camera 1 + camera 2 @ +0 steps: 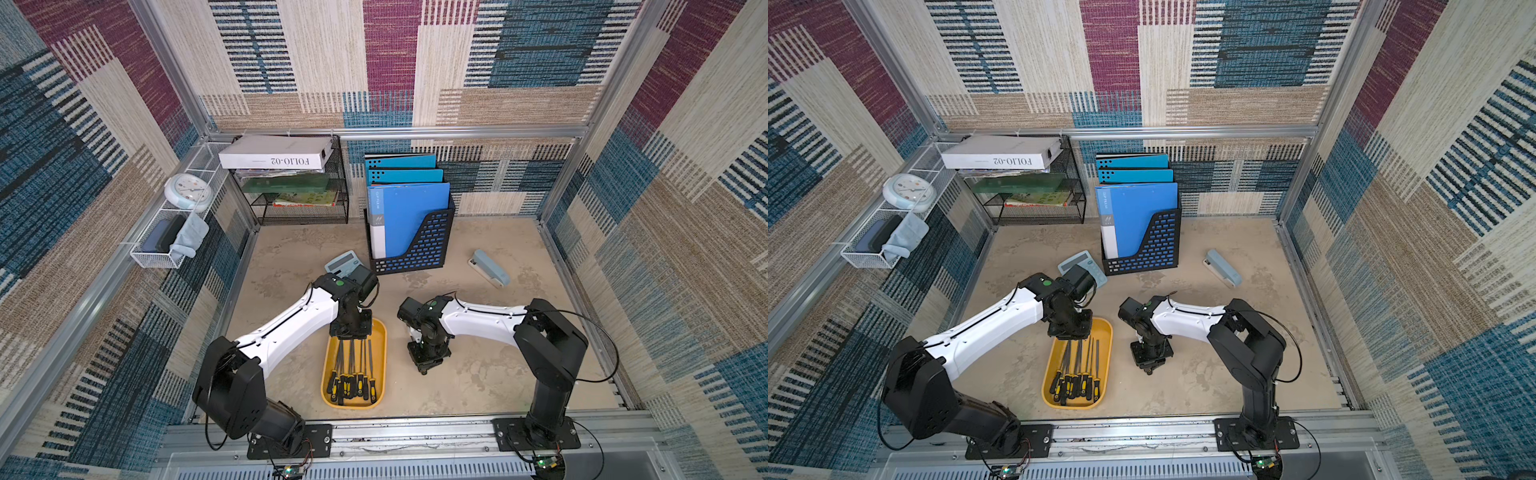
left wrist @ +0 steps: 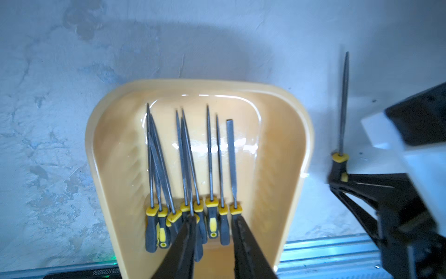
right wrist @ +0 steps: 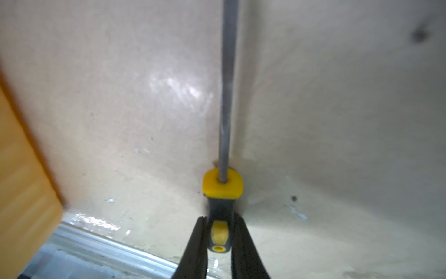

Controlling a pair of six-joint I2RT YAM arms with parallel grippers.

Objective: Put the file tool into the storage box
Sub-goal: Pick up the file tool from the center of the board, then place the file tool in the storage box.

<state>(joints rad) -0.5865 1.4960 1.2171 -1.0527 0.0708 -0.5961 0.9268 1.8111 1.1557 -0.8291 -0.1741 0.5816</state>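
The right claw (image 3: pixel 220 224) pinches the black-and-yellow handle of a file tool (image 3: pixel 226 96) just right of the storage box (image 1: pixel 384 357), low at the tabletop (image 1: pixel 478 374); whether it rests there or hangs clear cannot be told. Several files (image 2: pixel 210 157) already lie side by side in the box, where the left claw (image 2: pixel 213 218) hovers spread and empty. Carrying this loose file across and releasing it appears to be all that is left.

Walls (image 1: pixel 390 62): woven patchwork panels in blue, maroon, beige, some striped. Aluminium frame rail (image 1: pixel 457 132) along back wall. Tabletop (image 1: pixel 498 374) beige, mottled. Black mesh shelf rack (image 1: pixel 303 212) in back corner. White wire basket (image 1: pixel 158 253) on side wall. Light soft, even.
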